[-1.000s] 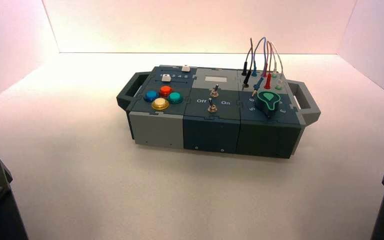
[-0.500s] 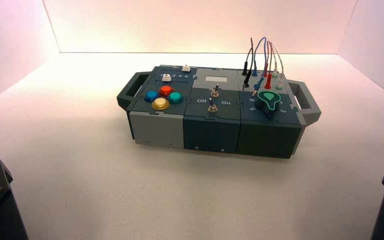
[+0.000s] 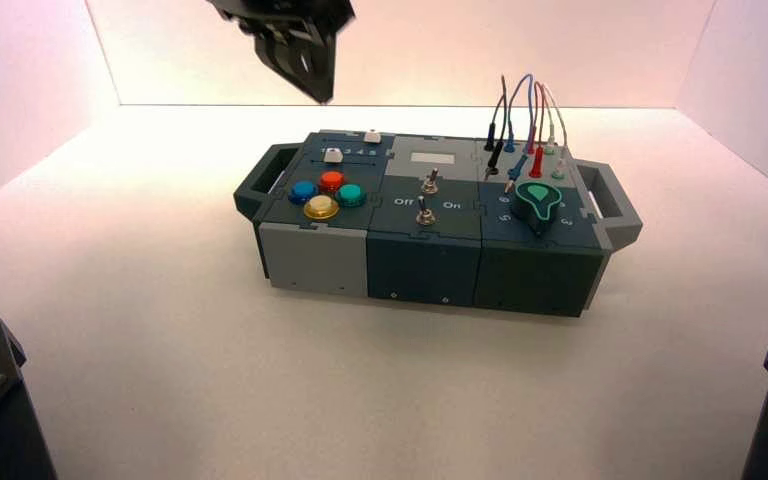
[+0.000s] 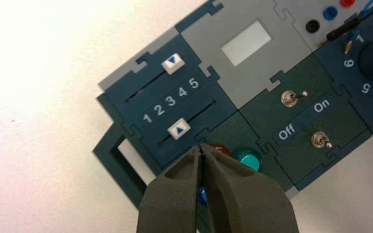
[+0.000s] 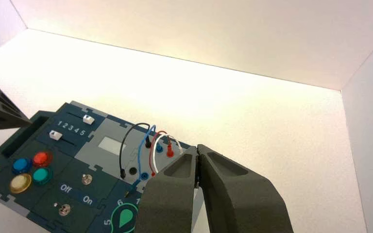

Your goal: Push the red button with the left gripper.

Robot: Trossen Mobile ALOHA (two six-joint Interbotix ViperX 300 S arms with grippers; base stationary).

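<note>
Its fingers pressed together, the left gripper (image 3: 324,101) hangs above the box (image 3: 314,262); descending slightly off line, it could press the green button (image 3: 351,195) instead of the red button (image 3: 331,181).

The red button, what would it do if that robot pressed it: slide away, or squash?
The red button would probably sink slightly rather than slide, since it sits set into the box's top. Its glossy dome looks hard, so squashing seems unlikely, though a narrow fingertip might slip off its rounded surface.
</note>
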